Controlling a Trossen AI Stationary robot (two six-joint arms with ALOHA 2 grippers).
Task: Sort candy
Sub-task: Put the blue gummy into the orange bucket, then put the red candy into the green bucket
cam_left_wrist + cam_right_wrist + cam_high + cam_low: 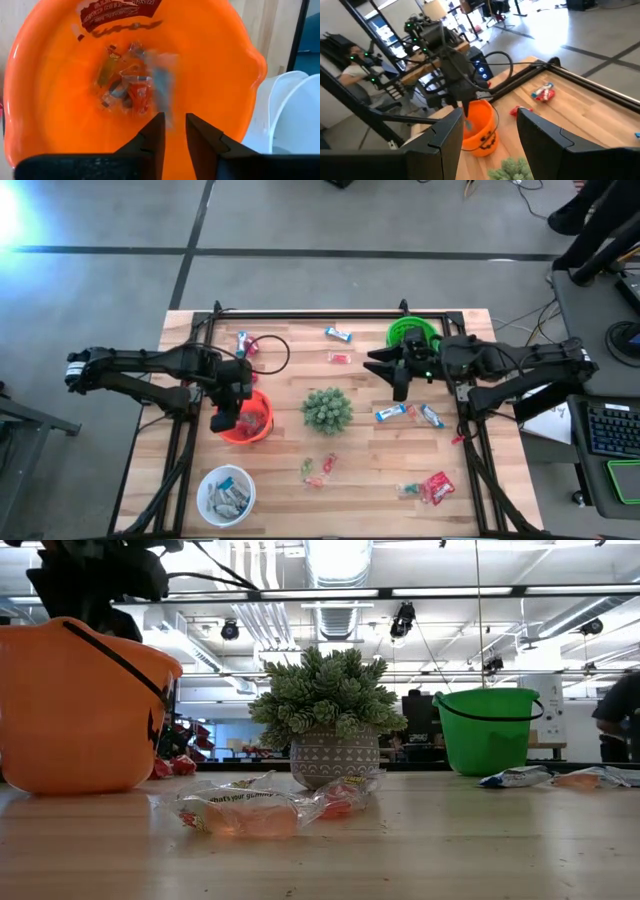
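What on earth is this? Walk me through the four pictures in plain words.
Two dark robot arms work at a wooden table, sorting sweets. One picture looks down from above, one looks level across the tabletop, and two come from cameras on the arms' wrists. The left gripper hangs over a round orange plastic bucket, fingers slightly apart; a blurred wrapper shows just beyond them, above the sweets inside. The right gripper waits open and empty beside a green bucket. A spiky green potted plant, a white bowl and scattered wrapped candies share the table.
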